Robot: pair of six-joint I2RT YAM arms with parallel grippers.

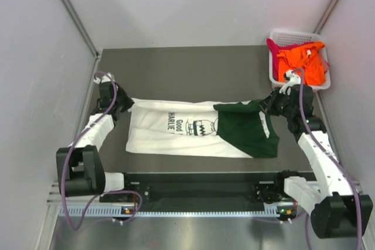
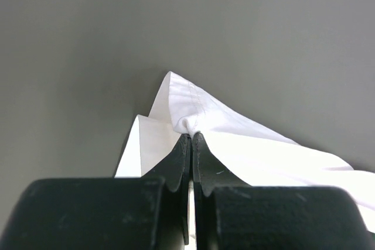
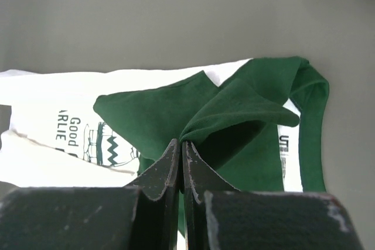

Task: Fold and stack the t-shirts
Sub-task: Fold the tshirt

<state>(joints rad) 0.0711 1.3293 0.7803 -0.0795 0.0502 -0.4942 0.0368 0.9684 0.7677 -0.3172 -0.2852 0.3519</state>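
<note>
Two robot arms work a white t-shirt [image 1: 176, 136] spread crosswise on the middle of the dark counter [image 1: 193, 74], its black cartoon print facing up and its dark green part already turned in over the right end. The left tool [image 2: 191, 136] is clamped on the far-left corner of the white hem, the cloth puckering up in a small peak between its closed jaws. The right tool [image 3: 180, 143] is closed on a ridge of green fabric at the shirt's far-right corner. In the far-right corner of the counter, a white lattice basket [image 1: 273, 73] holds an orange shirt [image 1: 306, 65] and a magenta shirt [image 1: 274, 45], both awaiting their turn.

The step in hand looks like a lengthwise fold, bringing the far edge in over the shirt's middle. It would go best with both pinches kept firm and both corners raised level, just enough to clear the cloth beneath. The arms should travel toward the near edge at one pace, so the span between them stays lightly taut and does not sag or twist. The green flap sits loose on the right and could slide open if that side is dragged rather than lifted. The far edge should land squarely on the shirt's middle before either tool lets go.
</note>
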